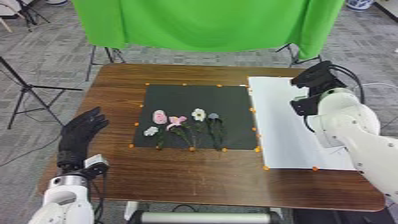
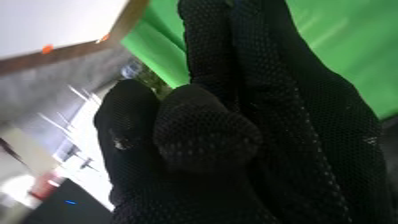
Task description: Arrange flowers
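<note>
Green backdrop [image 1: 209, 25]: hangs beyond the far edge of the brown counter [image 1: 178, 182].
Black sheet [image 1: 213, 95]: lies left of the counter's centre, carrying the task's flowers towards its near edge.
Flowers: pink rounded bloom [image 1: 160, 117], small white flower [image 1: 151, 131], pink open-petalled flower [image 1: 177, 121], larger white flower [image 1: 198, 114] and grey-blue flower [image 1: 214, 116], blooms mostly towards the far edge. Stems lie very near one another; a pinch at one could catch its neighbour and drag both.
White sheet [image 1: 280, 127]: runs along the counter's right side, the likely destination. If its loose paper is brushed by a low wrist, it could slide or crease.
Right hand [image 1: 313, 82]: above the counter's far right corner, narrow, fingers nearly straight and together, nothing visibly held. Descending this closed-up, it could push a thin stem instead of straddling it.
Black cable [image 1: 348, 74]: loops beside that wrist; slack might snag or sweep the paper.
Left hand [image 1: 78, 135]: over the counter's left edge, fingers extended, holding nothing; drifting inward, it could disturb the small white flower.
</note>
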`<state>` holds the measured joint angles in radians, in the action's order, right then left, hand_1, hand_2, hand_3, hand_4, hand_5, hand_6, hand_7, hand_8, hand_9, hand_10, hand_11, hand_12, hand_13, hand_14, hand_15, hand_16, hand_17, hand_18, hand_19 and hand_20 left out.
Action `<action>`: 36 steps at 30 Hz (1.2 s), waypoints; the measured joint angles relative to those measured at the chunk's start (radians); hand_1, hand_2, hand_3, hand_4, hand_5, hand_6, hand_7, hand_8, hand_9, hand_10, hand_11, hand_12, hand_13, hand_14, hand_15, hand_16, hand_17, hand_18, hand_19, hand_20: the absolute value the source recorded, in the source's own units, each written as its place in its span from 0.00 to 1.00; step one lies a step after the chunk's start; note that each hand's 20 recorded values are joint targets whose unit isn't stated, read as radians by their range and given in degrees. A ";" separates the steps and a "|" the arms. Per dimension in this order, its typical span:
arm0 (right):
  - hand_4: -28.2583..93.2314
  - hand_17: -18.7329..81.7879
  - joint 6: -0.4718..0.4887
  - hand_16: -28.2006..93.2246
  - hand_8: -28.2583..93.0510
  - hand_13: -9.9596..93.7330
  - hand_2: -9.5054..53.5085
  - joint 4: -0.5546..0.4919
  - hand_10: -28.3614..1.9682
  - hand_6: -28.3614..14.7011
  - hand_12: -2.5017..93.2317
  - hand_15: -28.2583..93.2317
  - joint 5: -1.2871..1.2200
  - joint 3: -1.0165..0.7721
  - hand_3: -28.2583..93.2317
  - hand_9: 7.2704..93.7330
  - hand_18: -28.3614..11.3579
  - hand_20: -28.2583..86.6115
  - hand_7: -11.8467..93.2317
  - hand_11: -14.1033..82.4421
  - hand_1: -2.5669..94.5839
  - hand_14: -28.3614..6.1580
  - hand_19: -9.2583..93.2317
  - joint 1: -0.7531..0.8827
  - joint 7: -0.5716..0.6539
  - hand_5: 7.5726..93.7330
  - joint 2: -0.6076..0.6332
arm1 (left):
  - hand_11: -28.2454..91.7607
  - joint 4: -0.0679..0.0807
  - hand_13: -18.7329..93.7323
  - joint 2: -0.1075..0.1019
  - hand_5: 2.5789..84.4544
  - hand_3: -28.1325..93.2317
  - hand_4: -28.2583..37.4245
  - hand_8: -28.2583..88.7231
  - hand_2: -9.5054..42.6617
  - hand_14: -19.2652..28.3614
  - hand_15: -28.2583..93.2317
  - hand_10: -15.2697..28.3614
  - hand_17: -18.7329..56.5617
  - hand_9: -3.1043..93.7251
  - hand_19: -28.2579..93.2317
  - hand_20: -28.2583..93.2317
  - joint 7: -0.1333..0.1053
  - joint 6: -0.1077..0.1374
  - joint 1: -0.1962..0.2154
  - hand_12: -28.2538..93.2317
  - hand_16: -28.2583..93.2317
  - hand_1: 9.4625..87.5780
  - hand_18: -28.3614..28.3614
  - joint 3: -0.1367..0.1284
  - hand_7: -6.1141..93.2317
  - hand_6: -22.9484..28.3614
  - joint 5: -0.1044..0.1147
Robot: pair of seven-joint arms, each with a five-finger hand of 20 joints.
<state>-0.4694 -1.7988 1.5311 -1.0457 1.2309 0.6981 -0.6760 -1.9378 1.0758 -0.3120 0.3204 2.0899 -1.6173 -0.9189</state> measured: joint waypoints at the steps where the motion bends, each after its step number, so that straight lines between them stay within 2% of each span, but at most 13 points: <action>1: 0.06 0.91 -0.002 0.39 0.26 1.00 0.00 -0.026 0.58 0.65 0.22 0.78 -0.015 -0.043 0.74 0.96 0.44 0.68 0.28 0.23 0.64 0.82 1.00 0.028 -0.001 0.85 -0.012 | 0.42 0.000 0.55 0.000 0.59 0.81 0.12 0.17 0.14 0.76 0.46 0.67 0.45 0.54 0.31 0.41 0.000 0.000 0.001 0.31 0.19 0.32 0.70 -0.002 0.24 0.50 0.000; 4: 0.06 0.91 -0.011 0.39 0.26 1.00 0.00 -0.080 0.58 0.65 0.22 0.78 -0.027 -0.113 0.74 0.96 0.45 0.68 0.27 0.23 0.64 0.83 1.00 0.089 -0.002 0.85 -0.055 | 0.42 -0.001 0.55 0.000 0.59 0.81 0.12 0.17 0.14 0.76 0.46 0.67 0.45 0.54 0.31 0.41 0.000 0.000 0.004 0.31 0.19 0.32 0.70 -0.009 0.24 0.50 0.001; 16: 0.07 0.91 -0.007 0.39 0.26 1.00 0.00 -0.151 0.58 0.64 0.22 0.78 0.008 -0.030 0.74 0.96 0.45 0.68 0.27 0.23 0.64 0.83 1.00 0.214 0.021 0.86 -0.218 | 0.42 0.000 0.55 -0.003 0.59 0.81 0.12 0.17 0.14 0.76 0.46 0.67 0.45 0.54 0.31 0.41 0.002 -0.002 -0.008 0.31 0.19 0.32 0.70 0.001 0.24 0.50 0.000; 25: 0.07 0.91 0.009 0.39 0.26 1.00 0.00 -0.180 0.57 0.66 0.22 0.79 0.031 -0.022 0.74 0.96 0.45 0.67 0.27 0.23 0.63 0.82 1.00 0.307 0.037 0.85 -0.236 | 0.42 -0.003 0.55 -0.003 0.59 0.81 0.13 0.17 0.14 0.76 0.46 0.67 0.44 0.54 0.31 0.41 0.007 -0.004 0.000 0.31 0.19 0.31 0.70 -0.002 0.24 0.50 0.000; 36: 0.08 0.91 0.027 0.39 0.26 1.00 0.00 -0.166 0.58 0.68 0.21 0.77 0.013 0.051 0.73 0.94 0.45 0.67 0.27 0.23 0.62 0.81 1.00 0.296 0.033 0.84 -0.252 | 0.42 -0.004 0.54 -0.002 0.59 0.81 0.13 0.17 0.13 0.76 0.45 0.67 0.43 0.54 0.31 0.41 0.011 -0.007 0.008 0.31 0.19 0.31 0.71 -0.005 0.24 0.49 0.000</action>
<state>-0.4428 -1.9651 1.5442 -0.9947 1.5274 0.7310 -0.9277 -1.9414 1.0736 -0.3009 0.3130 2.0979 -1.6227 -0.9193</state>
